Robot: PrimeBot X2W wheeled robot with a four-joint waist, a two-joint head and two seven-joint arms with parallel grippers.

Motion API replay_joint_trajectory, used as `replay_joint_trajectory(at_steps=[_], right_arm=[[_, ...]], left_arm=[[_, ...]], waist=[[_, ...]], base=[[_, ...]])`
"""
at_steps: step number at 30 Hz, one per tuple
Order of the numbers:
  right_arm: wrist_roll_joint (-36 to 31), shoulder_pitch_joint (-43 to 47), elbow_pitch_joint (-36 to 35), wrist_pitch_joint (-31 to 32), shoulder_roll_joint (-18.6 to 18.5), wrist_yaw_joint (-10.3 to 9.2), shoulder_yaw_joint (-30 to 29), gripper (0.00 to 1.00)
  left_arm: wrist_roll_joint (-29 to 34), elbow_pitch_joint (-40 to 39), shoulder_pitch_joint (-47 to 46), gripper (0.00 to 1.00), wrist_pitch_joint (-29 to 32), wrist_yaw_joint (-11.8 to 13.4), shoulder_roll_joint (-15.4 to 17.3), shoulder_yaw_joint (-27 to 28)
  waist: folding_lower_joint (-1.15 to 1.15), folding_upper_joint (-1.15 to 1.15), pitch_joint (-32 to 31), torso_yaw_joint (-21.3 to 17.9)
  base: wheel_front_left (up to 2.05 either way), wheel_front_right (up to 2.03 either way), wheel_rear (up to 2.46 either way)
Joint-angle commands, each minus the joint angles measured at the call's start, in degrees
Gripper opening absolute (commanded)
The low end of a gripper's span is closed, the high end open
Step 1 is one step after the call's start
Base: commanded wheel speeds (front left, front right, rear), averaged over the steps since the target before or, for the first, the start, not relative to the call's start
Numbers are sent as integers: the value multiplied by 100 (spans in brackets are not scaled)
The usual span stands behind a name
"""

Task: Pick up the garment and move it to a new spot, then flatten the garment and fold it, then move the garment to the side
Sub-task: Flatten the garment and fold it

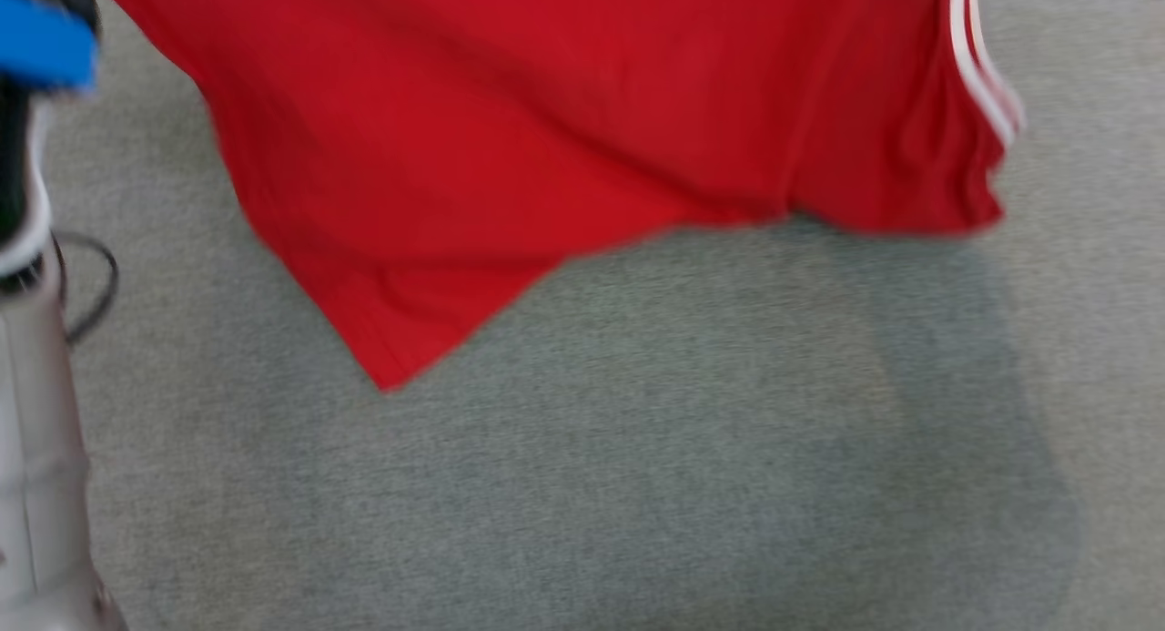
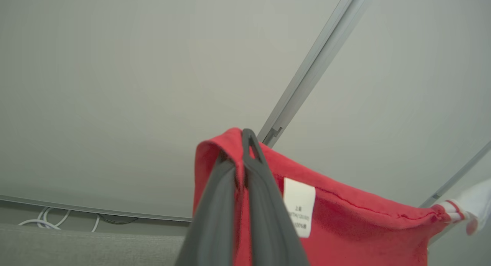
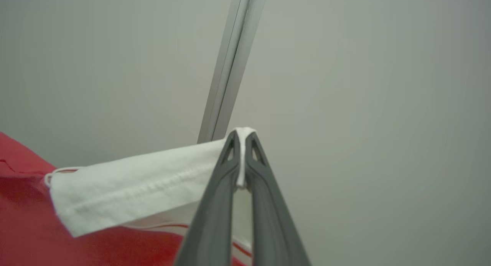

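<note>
One red garment (image 1: 546, 139) hangs in the air, stretched sideways between both grippers. Its top edge runs left to right and its body drops below them toward the grey surface (image 1: 683, 431), the lowest corner drooping on the left. The left gripper (image 2: 249, 143) pinches the red edge beside a white label (image 2: 299, 206). The right gripper (image 3: 241, 137) pinches the white trim (image 3: 134, 185).

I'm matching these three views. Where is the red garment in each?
Head view: garment spans the top.
Left wrist view: garment lower centre to right, pinched by left claw.
Right wrist view: garment lower left; right claw pinches its white trim.
Shared landmark: white trim, upper right in head view, far right in left wrist view.
</note>
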Motion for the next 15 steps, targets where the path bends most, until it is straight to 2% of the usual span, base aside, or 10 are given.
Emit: replay_joint_trajectory(at_steps=[1,8,12,15], right_arm=[[-113,-426,192,-280,-121,-1,88,0],[-629,-1983,921,-1906,-294,-1,106,0],[-717,-2080,885,-2190,-492,0,338,0],[-578,-1674,841,-2233,-820,0,633,0]], left_arm=[[127,255,-398,0,-206,-65,4,-17],[530,1336,-1951,0,-1415,-365,-211,-96],[575,1584,-2224,0,-1837,-563,-235,-192],[654,1652,-2014,0,-2054,-676,-163,-371]], waist=[[-3,0,245,252],[-3,0,103,353],[-3,0,44,373],[-3,0,79,394]], base=[[0,0,0],[0,0,0],[0,0,0],[0,0,0]])
